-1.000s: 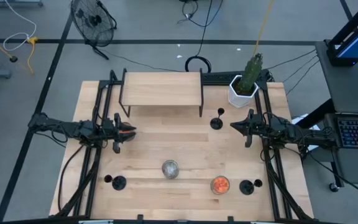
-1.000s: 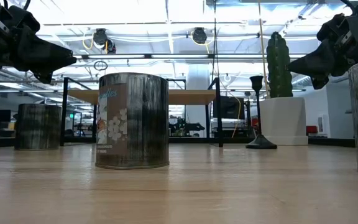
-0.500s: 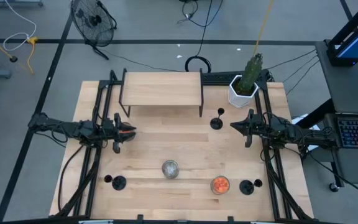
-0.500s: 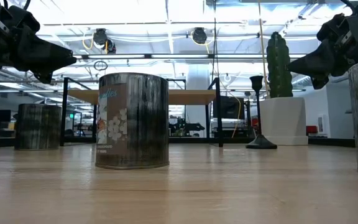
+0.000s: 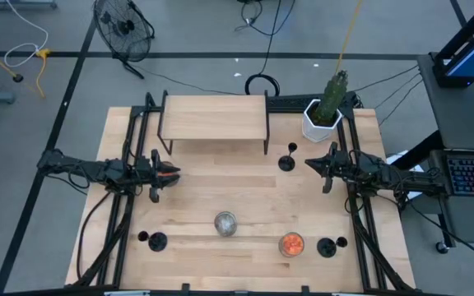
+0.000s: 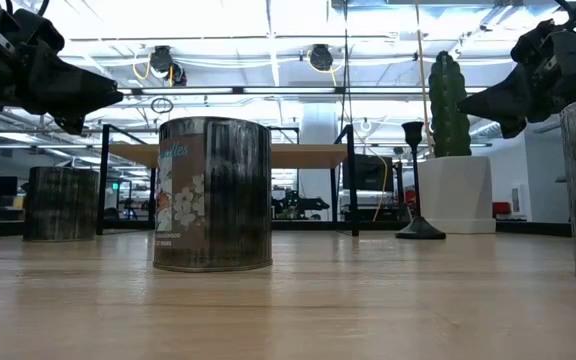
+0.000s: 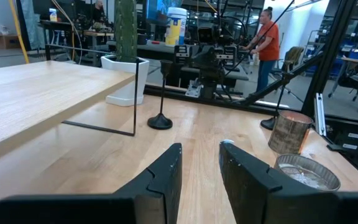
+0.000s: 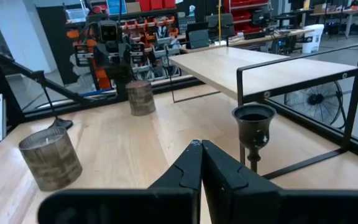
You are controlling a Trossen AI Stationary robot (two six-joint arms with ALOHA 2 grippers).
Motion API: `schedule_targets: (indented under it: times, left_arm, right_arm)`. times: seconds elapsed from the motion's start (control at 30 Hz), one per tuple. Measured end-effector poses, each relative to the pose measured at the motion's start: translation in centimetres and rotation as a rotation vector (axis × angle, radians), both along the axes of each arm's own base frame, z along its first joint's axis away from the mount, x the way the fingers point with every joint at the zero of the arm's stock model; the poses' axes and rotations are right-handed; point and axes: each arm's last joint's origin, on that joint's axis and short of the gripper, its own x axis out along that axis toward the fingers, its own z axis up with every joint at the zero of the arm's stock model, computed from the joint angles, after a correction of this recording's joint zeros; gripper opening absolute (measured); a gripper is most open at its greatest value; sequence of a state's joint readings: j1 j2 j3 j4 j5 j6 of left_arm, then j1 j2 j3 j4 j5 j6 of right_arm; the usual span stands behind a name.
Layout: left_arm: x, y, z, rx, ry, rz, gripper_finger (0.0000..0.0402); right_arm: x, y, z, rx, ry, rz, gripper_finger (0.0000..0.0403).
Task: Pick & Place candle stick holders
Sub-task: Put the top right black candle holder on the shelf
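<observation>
Three candle stick holders are standing untouched on the bench (image 5: 245,189), so the task is looking barely begun. The right pincer (image 5: 313,165) is hovering with fingers pressed together, holding nothing, and the nearest holder (image 5: 287,162) is sitting just ahead of it. The left pincer (image 5: 161,173) is waiting slightly parted and empty. One holder (image 5: 156,241) is resting nearer that pincer, another holder (image 5: 327,247) beside the orange jar.

Open tabletop (image 5: 220,185) is left between the two arms. The rear is blocked by the raised shelf (image 5: 214,117) and potted cactus (image 5: 326,107); the front is obstructed by the silver can (image 5: 225,223) and orange jar (image 5: 291,243).
</observation>
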State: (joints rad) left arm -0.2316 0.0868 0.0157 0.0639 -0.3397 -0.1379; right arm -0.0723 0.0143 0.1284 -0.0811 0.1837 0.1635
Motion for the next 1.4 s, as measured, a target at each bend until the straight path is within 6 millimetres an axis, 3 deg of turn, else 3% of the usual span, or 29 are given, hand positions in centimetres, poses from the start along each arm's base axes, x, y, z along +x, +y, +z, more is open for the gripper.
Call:
schedule_targets:
  times: [0.73, 1.07, 1.27, 1.4]
  left_arm:
    - [0.0, 0.0, 0.0, 0.0, 0.0, 0.001, 0.0113]
    - [0.0, 0.1, 0.0, 0.002, 0.0, 0.02, 0.0113]
    - [0.0, 0.2, 0.0, 0.004, -0.001, 0.055, 0.0113]
    - [0.0, 0.2, 0.0, 0.004, -0.001, 0.056, 0.0113]
  right_arm:
    - [0.0, 0.0, 0.1, 0.078, -0.031, -0.003, 0.0]
    - [-0.2, -0.5, 0.6, -0.001, -0.058, -0.182, 0.0]
    - [-0.3, -0.5, 1.9, -0.024, -0.19, -0.183, 0.0]
    - [-0.4, -0.6, 2.2, -0.118, -0.178, -0.235, 0.0]
